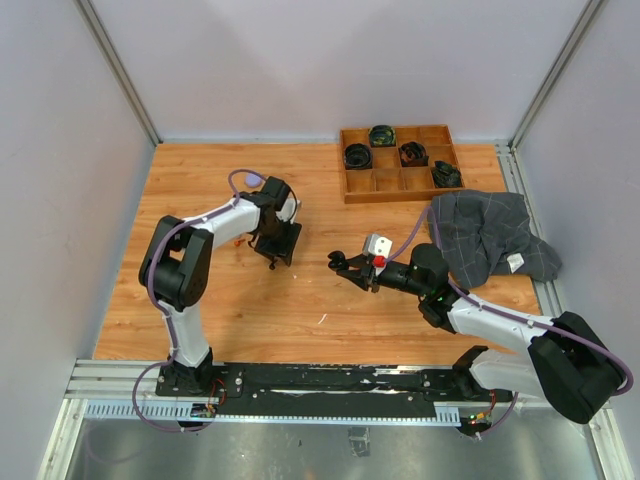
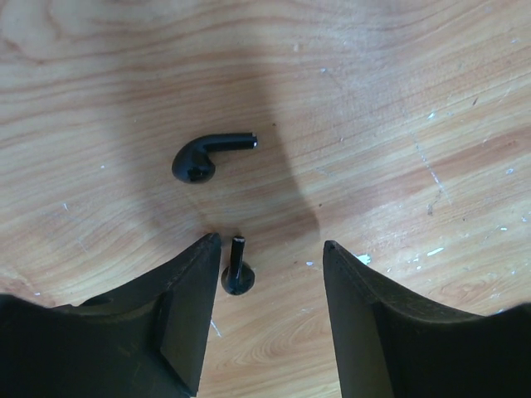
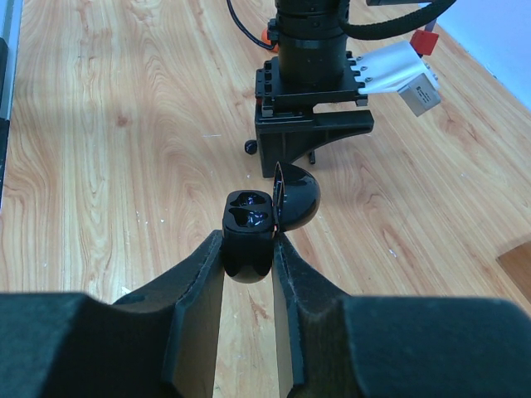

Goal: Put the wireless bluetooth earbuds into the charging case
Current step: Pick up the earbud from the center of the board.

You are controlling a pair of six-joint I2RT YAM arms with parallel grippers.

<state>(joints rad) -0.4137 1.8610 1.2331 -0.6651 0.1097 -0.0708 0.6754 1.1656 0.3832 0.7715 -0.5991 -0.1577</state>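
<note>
Two black earbuds lie on the wooden table in the left wrist view. One earbud (image 2: 207, 155) lies on its side ahead of the fingers. The other earbud (image 2: 235, 269) stands stem-up between the jaws, close to the left finger and not gripped. My left gripper (image 2: 270, 245) hovers open over them, near the table's middle left (image 1: 275, 245). My right gripper (image 3: 249, 240) is shut on a black charging case (image 3: 249, 217), held above the table with its lid (image 3: 299, 199) swung open and both sockets showing. From above, the case (image 1: 343, 264) faces the left gripper.
A wooden tray (image 1: 400, 183) with several dark round cases stands at the back right. A crumpled grey checked cloth (image 1: 490, 235) lies behind the right arm. A small orange-red piece (image 1: 237, 241) sits by the left arm. A thin white sliver (image 1: 322, 319) lies near the front.
</note>
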